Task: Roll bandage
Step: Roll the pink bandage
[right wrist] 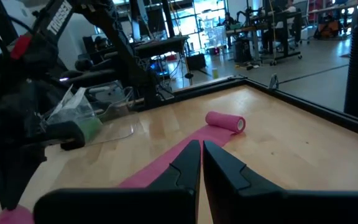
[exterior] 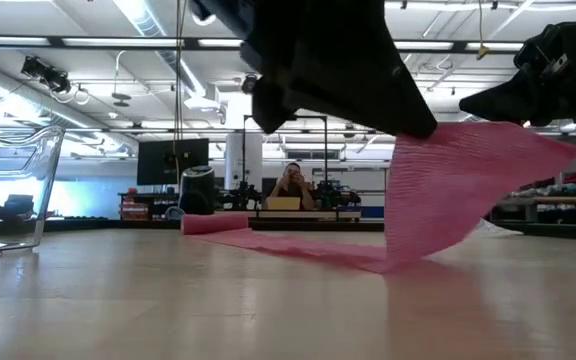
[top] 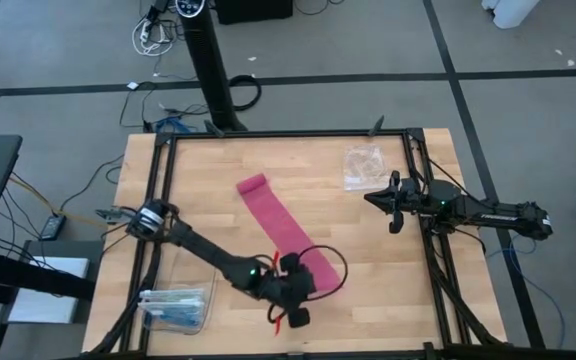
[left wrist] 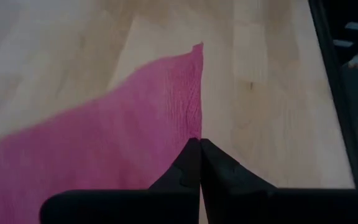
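The magenta-pink bandage (top: 280, 228) lies as a long strip slanting across the table. Its small rolled end (top: 251, 185) rests on the wood at the far side and also shows in the right wrist view (right wrist: 225, 121). My left gripper (top: 303, 282) is shut on the strip's free near end, which stands raised off the table in the low view (exterior: 448, 190). My right gripper (top: 393, 205) is shut and empty above the table's right side, clear of the bandage. My left gripper (left wrist: 199, 146) pinches the edge of the bandage's free end (left wrist: 196, 132) between its two shut fingers. That end is lifted off the table. From there the strip slopes down (exterior: 318, 250) and lies flat toward the roll.
A clear plastic bag (top: 363, 165) lies at the far right near my right gripper. A clear plastic box with blue contents (top: 176, 308) stands at the near left corner. Black frame rails (top: 423, 200) run along the table's edges. People sit at desks in the room beyond.
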